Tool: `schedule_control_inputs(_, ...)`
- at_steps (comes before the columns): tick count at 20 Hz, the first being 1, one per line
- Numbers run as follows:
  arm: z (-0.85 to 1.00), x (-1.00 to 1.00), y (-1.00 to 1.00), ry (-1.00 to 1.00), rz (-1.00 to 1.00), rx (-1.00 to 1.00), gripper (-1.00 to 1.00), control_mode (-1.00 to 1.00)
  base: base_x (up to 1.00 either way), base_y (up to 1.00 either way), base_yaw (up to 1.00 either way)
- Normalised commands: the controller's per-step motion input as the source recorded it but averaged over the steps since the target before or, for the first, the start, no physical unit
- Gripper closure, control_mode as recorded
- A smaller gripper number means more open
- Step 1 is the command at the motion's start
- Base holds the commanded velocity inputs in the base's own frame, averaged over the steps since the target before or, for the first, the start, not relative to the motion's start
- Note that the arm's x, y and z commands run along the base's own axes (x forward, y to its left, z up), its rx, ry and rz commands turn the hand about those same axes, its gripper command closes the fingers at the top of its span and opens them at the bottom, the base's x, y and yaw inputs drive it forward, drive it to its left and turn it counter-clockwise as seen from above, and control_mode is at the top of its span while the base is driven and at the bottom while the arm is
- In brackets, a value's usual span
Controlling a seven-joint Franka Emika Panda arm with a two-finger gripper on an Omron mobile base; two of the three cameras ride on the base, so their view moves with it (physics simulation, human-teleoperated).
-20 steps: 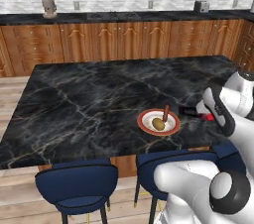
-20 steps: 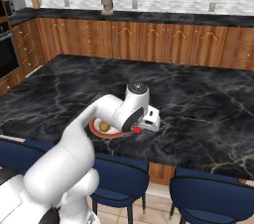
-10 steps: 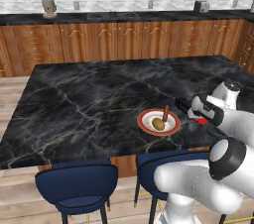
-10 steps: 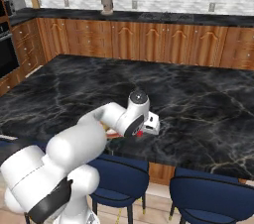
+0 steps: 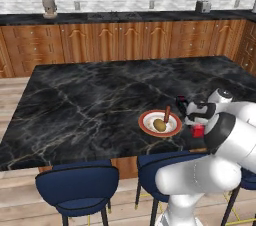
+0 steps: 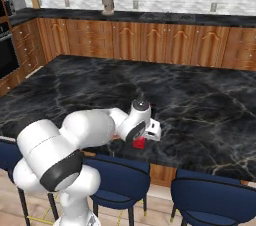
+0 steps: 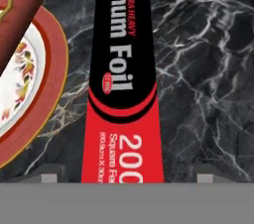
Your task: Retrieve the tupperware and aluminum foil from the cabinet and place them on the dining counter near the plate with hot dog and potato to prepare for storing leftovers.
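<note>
Leftmost in the hand view sits the small round plate with an orange-red rim (image 7: 47, 96), carrying a dark red-brown hot dog (image 7: 20, 10) at its upper edge; in the left base view the same plate also holds a tan potato (image 5: 159, 125). Just beside the plate, with a narrow strip of stone between them, lies the long slim black aluminum foil box with a red end (image 7: 123, 77), flat on the black white-veined marble dining counter (image 7: 208, 59) and running lengthwise away from the camera, red end nearest the hand. That spot suits the task: the box lies alongside the leftovers, close enough to be handy yet clear of the rim. The two-finger gripper (image 7: 124, 174) hangs low over the red end, its small dark finger tips (image 7: 52, 173) standing wide on either side of the box with a visible gap to each, so the box looks let go and rests on the stone by its own weight. From the right base view the red end peeks out under the white hand, near the counter's front edge. I cannot spot the tupperware in these views.
</note>
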Motion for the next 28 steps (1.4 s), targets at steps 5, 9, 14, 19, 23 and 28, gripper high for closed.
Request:
schedule_control_inputs(5, 1.00, -0.35, 0.06, 0.06, 0.02, 0.00, -1.00, -1.00, 0.00, 0.00, 0.00)
schedule_control_inputs(9, 1.00, -0.77, 0.63, 0.06, 0.14, -0.07, -1.00, -1.00, 0.00, 0.00, 0.00)
schedule_control_inputs(14, 0.99, -0.82, 0.98, 0.00, 0.18, -0.03, -1.00, -1.00, 0.00, 0.00, 0.00)
schedule_control_inputs(19, 0.81, -0.87, 0.78, 0.00, 0.17, 0.00, -1.00, -1.00, 0.00, 0.00, 0.00)
schedule_control_inputs(23, 0.35, -1.00, 0.06, 0.00, 0.10, -0.01, -1.00, -1.00, 0.00, 0.00, 0.00)
schedule_control_inputs(28, 0.63, -0.43, 0.06, 0.08, 0.02, 0.00, -1.00, -1.00, 0.00, 0.00, 0.00)
